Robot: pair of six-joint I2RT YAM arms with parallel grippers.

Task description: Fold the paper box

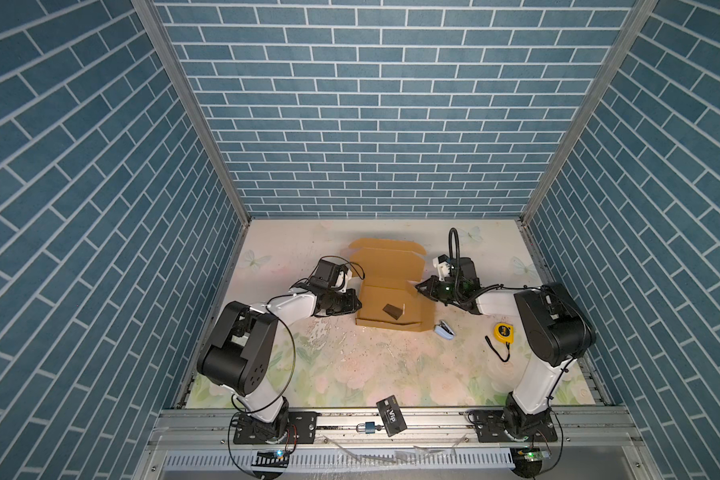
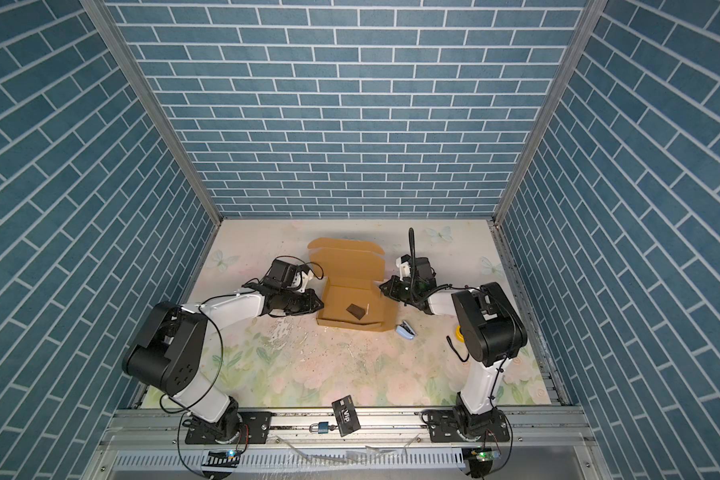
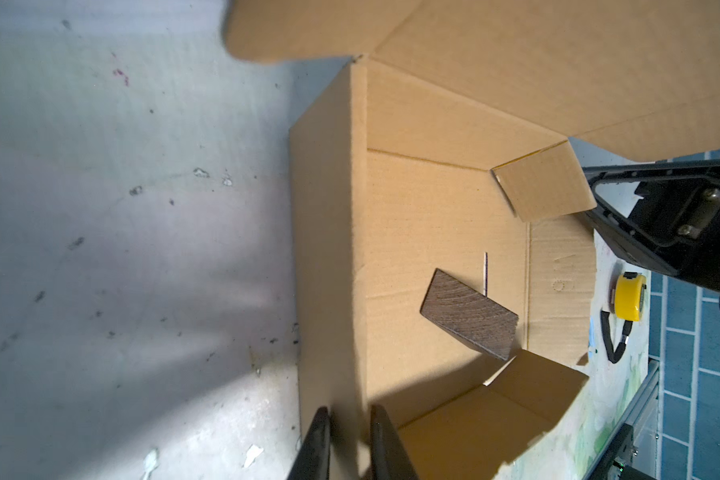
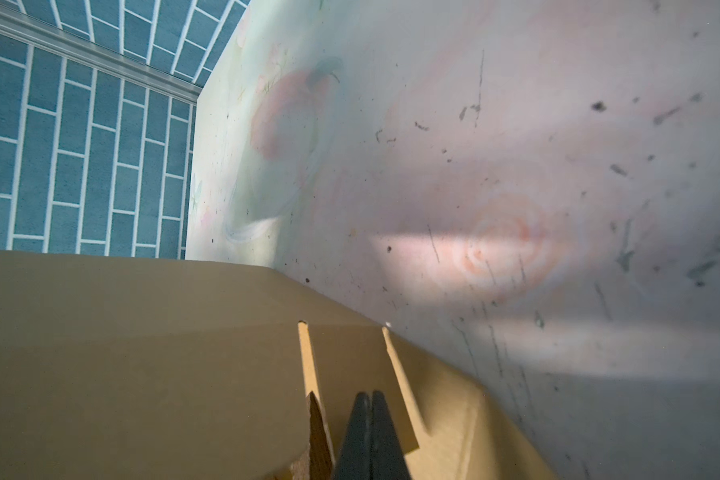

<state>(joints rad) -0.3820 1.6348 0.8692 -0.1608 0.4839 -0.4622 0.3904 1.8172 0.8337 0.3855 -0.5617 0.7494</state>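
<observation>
- The paper box (image 1: pixel 377 297) sits toward the far side of the table (image 1: pixel 350 365). Its lid is open, its left wall is raised, and its right side flap is not yet up.
- It is light, stiff corrugated board that will likely bend only along its creases and spring back. Wall edges and flap rims look like the best holds.
- The left gripper (image 3: pixel 349 409) straddles the left wall, fingers (image 3: pixel 385 440) narrowed onto the cardboard.
- The right gripper (image 4: pixel 368 395), fingers pressed together and holding nothing, noses against a tab on the box's right side.

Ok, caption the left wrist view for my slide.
Left gripper astride the paper box wall; a dark wooden block lies inside.
</observation>
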